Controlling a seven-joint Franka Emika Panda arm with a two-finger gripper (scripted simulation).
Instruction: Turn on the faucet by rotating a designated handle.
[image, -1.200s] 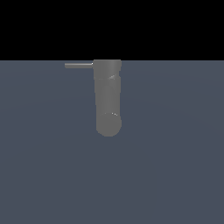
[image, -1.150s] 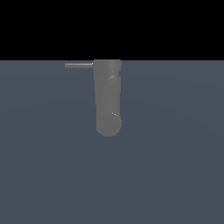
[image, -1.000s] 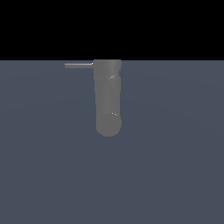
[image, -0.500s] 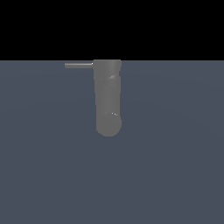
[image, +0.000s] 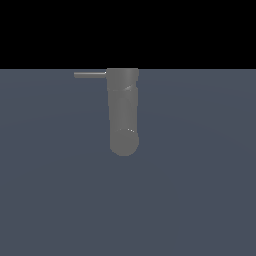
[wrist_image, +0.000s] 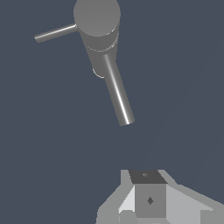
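The faucet (image: 123, 112) is a thick matte grey cylinder with a rounded lower end, standing upright on the dark blue-grey floor (image: 200, 200). Its handle (image: 90, 74), a thin straight grey rod, sticks out sideways from the upper end toward the exterior view's left. In the wrist view the faucet (wrist_image: 96, 16) is seen from above with a slim spout (wrist_image: 118, 94), and the handle (wrist_image: 56, 33) points away from its cap. My gripper (wrist_image: 148, 177) shows only as white and grey finger parts, well apart from the faucet. Nothing is held. No part of the gripper appears in the exterior view.
Flat blue-grey floor (wrist_image: 43, 153) surrounds the faucet on all sides. A black background (image: 128, 30) lies behind the far edge.
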